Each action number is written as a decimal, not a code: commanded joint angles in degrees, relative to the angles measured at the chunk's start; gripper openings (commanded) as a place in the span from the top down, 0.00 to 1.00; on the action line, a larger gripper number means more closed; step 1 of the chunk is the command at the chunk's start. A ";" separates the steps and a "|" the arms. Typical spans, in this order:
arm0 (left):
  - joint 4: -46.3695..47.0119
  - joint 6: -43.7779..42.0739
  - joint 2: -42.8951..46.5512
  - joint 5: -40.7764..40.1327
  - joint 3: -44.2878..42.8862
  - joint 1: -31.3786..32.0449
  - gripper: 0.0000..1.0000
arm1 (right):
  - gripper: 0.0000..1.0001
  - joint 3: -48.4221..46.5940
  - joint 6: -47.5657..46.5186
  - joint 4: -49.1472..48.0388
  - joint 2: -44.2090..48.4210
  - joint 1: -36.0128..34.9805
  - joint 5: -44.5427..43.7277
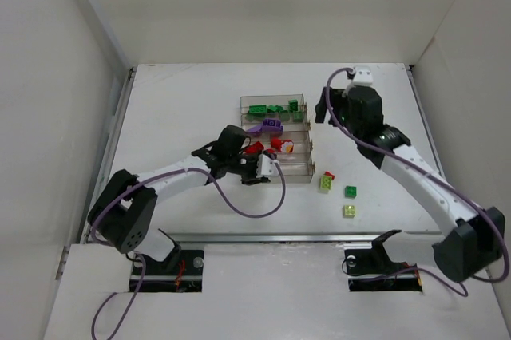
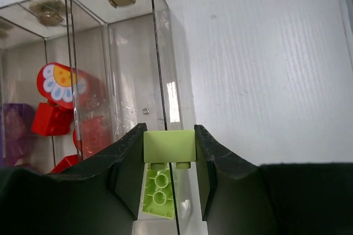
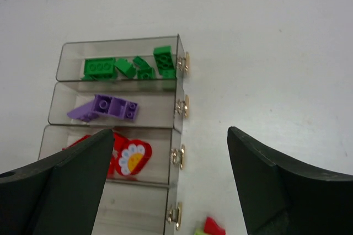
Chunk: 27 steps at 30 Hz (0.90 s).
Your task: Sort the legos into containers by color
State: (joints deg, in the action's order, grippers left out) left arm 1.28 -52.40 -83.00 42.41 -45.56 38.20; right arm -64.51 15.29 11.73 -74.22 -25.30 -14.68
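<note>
a white counter [image 1: 200, 100], boxed in by white panels [image 1: 72, 61], carries a clear tray [image 1: 297, 179] of 4 long compartments near its middle. the farthest row holds dark green bricks [image 3: 127, 68], the next row a purple piece [image 3: 107, 108], and the 3rd row red pieces [image 2: 49, 120], 1 of them a flower-printed piece [image 3: 132, 159].

the left claw [image 2: 169, 135] is clenched on a lime brick [image 2: 168, 145], pinched squarely between both fingers. the brick sits right at the outer wall of the nearest compartment, the wall's edge crossing it in the wrist view. i cannot tell whether brick and wall touch.

the right claw [image 3: 171, 152] hangs released, its fingers wide apart with nothing between them, above the counter just beside the tray's right end.

4 loose bricks lie on the counter to the right of the tray. a small red brick [image 1: 330, 174] is just beside a lime-green brick [image 1: 326, 183]. a dark green brick [image 1: 350, 191] lies a little farther right, and a yellow-green brick [image 1: 349, 211] lies nearer the arm bases.
</note>
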 commanded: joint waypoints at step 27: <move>10.32 12.22 1.26 -12.43 -7.17 -0.23 0.21 | 0.02 18.36 16.51 18.15 17.09 -0.10 -2.64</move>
State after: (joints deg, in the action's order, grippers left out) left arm 7.62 -45.76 -85.65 33.61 -49.56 38.13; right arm -45.39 27.53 27.53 -56.71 -25.21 -18.94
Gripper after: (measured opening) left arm 0.786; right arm 0.985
